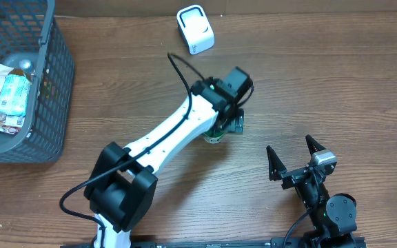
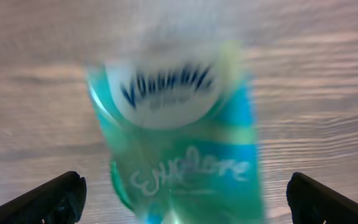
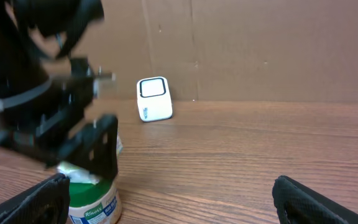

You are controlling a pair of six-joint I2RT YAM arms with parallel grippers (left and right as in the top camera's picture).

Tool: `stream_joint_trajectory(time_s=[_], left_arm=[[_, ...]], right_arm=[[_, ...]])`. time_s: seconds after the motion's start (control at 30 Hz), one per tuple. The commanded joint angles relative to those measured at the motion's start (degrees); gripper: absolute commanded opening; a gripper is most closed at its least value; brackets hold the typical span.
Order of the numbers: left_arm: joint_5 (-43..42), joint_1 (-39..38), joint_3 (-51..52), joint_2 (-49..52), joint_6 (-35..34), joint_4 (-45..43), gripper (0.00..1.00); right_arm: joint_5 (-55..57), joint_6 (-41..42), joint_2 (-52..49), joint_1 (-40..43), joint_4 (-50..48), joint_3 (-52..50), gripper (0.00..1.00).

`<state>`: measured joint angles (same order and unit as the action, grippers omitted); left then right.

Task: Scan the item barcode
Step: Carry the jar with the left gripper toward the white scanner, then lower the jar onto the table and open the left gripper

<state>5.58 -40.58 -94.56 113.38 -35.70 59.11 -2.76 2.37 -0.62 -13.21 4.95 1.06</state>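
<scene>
At the far left a dark wire basket point(image 1: 47, 103) sat on the wooden bench point(image 1: 336, 83), with a few crumpled snack packets point(image 1: 12, 96) lying in it. Moving right, the white left arm stretched out across the middle of the bench, and the left gripper point(image 1: 226, 117) hung directly over the item, a teal soft packet lying on top of a green-lidded container. From overhead most of the container was hidden beneath the gripper, with only a bit of green and white showing at its edges. In the left wrist view the picture was blurred, but the two black fingers point(image 2: 48, 199) stood wide apart at either side with the packet between them and bare bench showing on both sides, so the gripper was apart and not clamped on anything. The container appeared to rest upright on the bench. Beyond it, near the far edge, stood a small white scanner point(image 1: 195, 29), well apart from the container. At the lower right the right gripper point(image 1: 288, 142) hovered above bare bench, its fingers spread apart and holding nothing, well clear of the container and the scanner.
</scene>
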Motion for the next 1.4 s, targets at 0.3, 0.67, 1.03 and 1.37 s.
stream_joint_trajectory(time_s=[0.3, 0.67, 1.03, 1.37], left_arm=[[-0.1, 3.7, -4.5, -0.2, 3.8, -1.9, 1.0], [0.0, 3.1, -1.9, -0.1, 1.7, -3.5, 1.0], [-0.1, 2.3, 1.7, -0.1, 0.8, -7.5, 0.73], [-1.7, 2.3, 1.9, -0.1, 0.8, -6.5, 0.55]], right_arm=[[-0.3, -0.3, 0.5, -0.3, -0.3, -0.6, 1.0], [-0.3, -0.3, 0.5, -0.3, -0.3, -0.6, 1.0], [-0.3, -0.3, 0.5, -0.3, -0.3, -0.6, 1.0], [-0.3, -0.3, 0.5, -0.3, -0.3, -0.6, 1.0]])
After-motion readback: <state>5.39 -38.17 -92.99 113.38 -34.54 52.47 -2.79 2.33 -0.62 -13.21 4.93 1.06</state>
